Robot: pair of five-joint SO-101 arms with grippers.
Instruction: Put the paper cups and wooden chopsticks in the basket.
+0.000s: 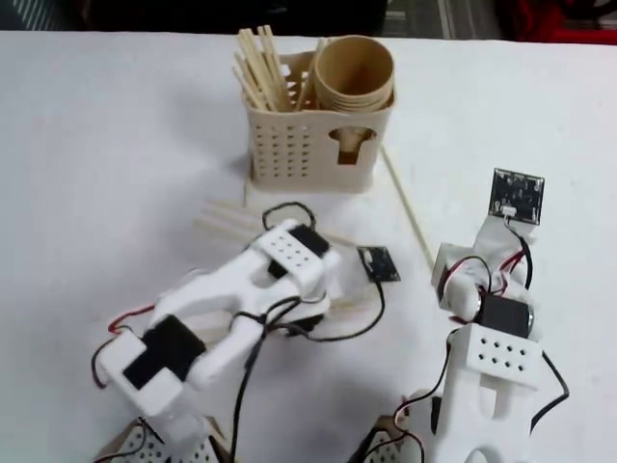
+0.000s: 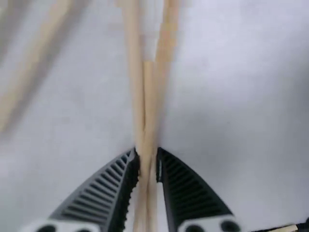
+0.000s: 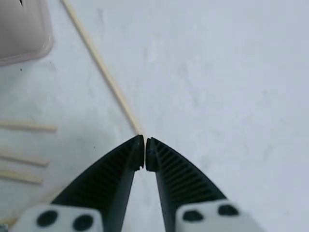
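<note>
A white desk (image 1: 116,125) under soft, even light, with a dim room beyond its far edge.

The desk's matt white top spreads across nearly the whole high view and shows a faint, cloth-like grain. Shadows on it are pale and blurred at their edges. The desk's far edge runs straight from side to side. Just beyond that edge lies a dark strip (image 1: 193,13) of unlit room. Beyond the left end of the edge sits a grey-blue striped patch (image 1: 39,12). Beyond its middle is a dull grey-green patch (image 1: 424,13), and beyond its right end a red shape (image 1: 564,19). What these three are cannot be told.
</note>
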